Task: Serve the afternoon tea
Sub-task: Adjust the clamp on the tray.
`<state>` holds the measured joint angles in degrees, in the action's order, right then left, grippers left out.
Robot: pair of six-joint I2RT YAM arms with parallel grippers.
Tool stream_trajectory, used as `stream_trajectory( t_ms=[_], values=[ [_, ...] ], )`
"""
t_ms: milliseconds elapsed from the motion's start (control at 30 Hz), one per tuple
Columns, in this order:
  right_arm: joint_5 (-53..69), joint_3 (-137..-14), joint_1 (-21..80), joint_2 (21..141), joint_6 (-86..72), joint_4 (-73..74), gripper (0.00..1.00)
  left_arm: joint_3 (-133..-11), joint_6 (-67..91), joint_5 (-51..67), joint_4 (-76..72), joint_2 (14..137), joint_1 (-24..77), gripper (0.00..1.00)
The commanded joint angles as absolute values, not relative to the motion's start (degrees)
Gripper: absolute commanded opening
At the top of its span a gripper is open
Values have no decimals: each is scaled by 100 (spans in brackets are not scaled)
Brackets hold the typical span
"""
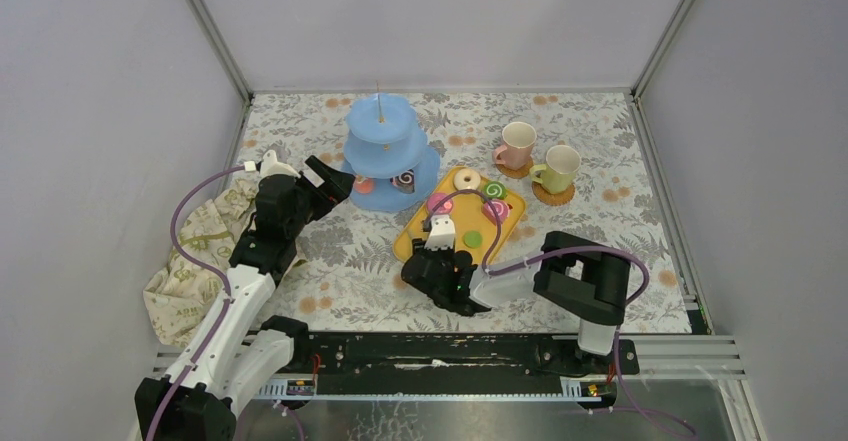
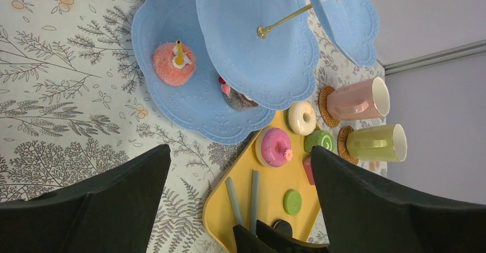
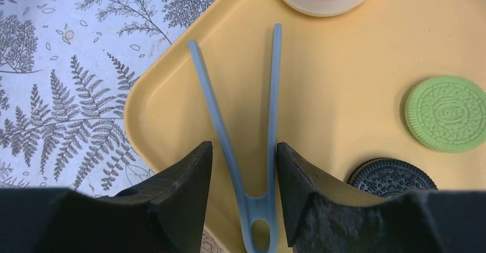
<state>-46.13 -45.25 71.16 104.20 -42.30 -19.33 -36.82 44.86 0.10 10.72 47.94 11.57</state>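
At the near corner of the yellow rectangular tray (image 3: 344,52), the right claw (image 3: 245,150) sat half-spread astride the grey-blue plastic tongs (image 3: 273,104), grip or no grip too close to call, a black toy biscuit (image 3: 391,178) and a green toy biscuit (image 3: 445,113) just beside. The left claw (image 2: 240,150) gaped wide and empty, facing the light-blue three-tier stand (image 2: 258,41) with an orange pastry (image 2: 173,63) on its bottom tier. The pink mug (image 1: 516,145) and the pale green mug (image 1: 558,168) stood beyond the tray.

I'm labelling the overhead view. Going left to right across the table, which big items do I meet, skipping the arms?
Cloth → stand → tray → pink mug → green mug.
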Motion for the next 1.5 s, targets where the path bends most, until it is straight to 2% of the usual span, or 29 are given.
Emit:
stream_trajectory(
  t_ms=[0, 567, 833, 1067, 1467],
  values=[
    [-4448, -4439, 7176, 10939, -4308, -1260, 52, -3684, 4412, 87, 826, 4799, 1188, 100],
    [-4462, -4781, 7471, 11472, -4747, -46, 49, -3686, 4422, 65, 830, 4774, 1187, 100],
    [-3940, -4927, 7479, 11602, -4718, 245, 35, -3685, 4428, 70, 834, 4783, 1182, 100],
    [-3556, -4277, 7480, 10779, -4543, -364, 25, -3684, 4443, 85, 806, 4737, 1183, 100],
    [-3571, -4729, 7479, 9199, -3976, 782, 24, -3740, 4398, 67, 887, 4659, 1181, 100]
  ],
)
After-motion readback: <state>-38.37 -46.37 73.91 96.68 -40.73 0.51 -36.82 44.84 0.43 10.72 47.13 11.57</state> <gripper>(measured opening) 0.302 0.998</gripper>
